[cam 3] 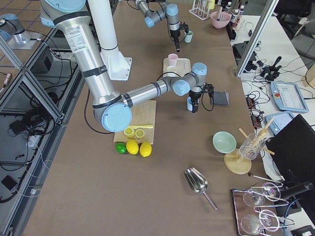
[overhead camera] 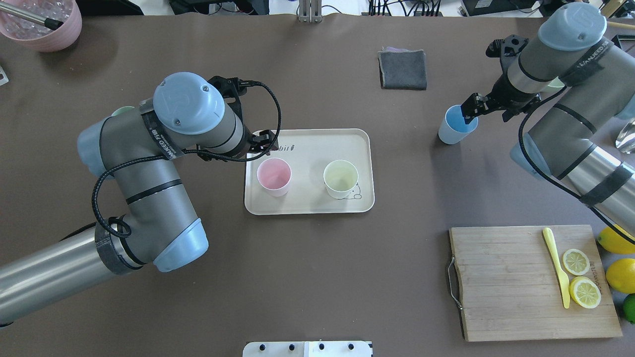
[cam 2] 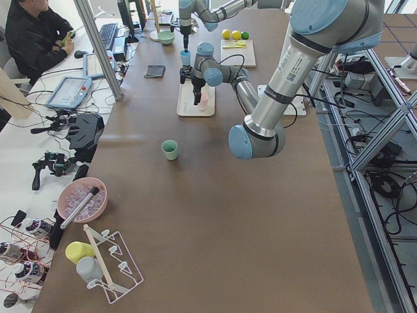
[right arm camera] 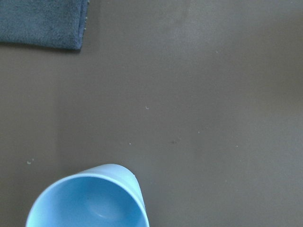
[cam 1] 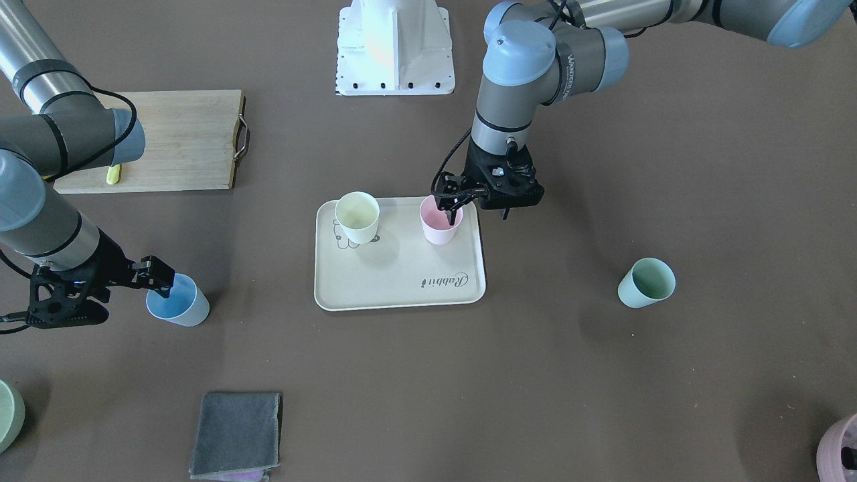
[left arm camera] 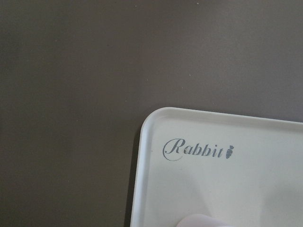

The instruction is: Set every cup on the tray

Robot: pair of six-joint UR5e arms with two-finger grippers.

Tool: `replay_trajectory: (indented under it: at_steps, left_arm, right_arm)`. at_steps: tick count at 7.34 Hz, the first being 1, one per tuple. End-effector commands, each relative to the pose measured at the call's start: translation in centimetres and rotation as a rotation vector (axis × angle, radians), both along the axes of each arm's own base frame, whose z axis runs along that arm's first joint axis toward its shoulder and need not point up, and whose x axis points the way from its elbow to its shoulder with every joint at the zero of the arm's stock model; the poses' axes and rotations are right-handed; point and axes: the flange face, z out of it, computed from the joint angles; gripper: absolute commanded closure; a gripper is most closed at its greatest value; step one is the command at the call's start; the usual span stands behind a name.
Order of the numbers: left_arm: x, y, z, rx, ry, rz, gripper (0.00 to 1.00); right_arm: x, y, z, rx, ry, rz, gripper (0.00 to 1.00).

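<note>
The cream tray (cam 1: pixel 402 294) with "Rabbit" script lies mid-table; it also shows in the overhead view (overhead camera: pixel 307 206) and the left wrist view (left arm camera: pixel 213 179). The pale yellow cup (cam 1: pixel 357 216) and the pink cup (cam 1: pixel 440 221) stand upright on it. My left gripper (cam 1: pixel 450 206) hangs open just above the pink cup's rim. The light blue cup (cam 1: pixel 179 302) stands off the tray, and my right gripper (cam 1: pixel 162 284) is open at its rim, one finger inside. The mint green cup (cam 1: pixel 646 282) stands alone on the table, far from both grippers.
A wooden cutting board (overhead camera: pixel 531 282) holds a yellow knife and lemon slices, with whole lemons (overhead camera: pixel 617 258) beside it. A folded grey cloth (cam 1: pixel 236 435) lies near the blue cup's side. A pale green bowl (cam 1: pixel 8 414) and a mauve pot (cam 1: pixel 840 445) sit at the table edges.
</note>
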Motion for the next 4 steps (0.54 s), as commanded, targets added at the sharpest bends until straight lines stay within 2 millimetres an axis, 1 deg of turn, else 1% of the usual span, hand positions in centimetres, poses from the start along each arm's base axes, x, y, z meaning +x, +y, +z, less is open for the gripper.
replay_trajectory:
  at_steps: [1, 2, 3, 4]
  left_arm:
    - [-0.11, 0.02, -0.12, 0.003, 0.002, 0.0, 0.03]
    - [-0.18, -0.05, -0.12, 0.001, 0.002, -0.002, 0.03]
    - [-0.35, -0.17, -0.29, 0.002, 0.005, -0.004, 0.03]
    - [-0.57, -0.4, -0.27, 0.002, 0.003, -0.01, 0.03]
  right_arm:
    - [-0.67, 0.27, 0.13, 0.003, -0.001, -0.01, 0.0]
    - [-1.01, 0.5, 0.23, 0.003, 0.0, -0.017, 0.03]
    - [-1.11, 0.56, 0.22, 0.001, -0.001, -0.018, 0.45]
    - [-1.24, 0.56, 0.18, 0.005, -0.002, -0.022, 0.92]
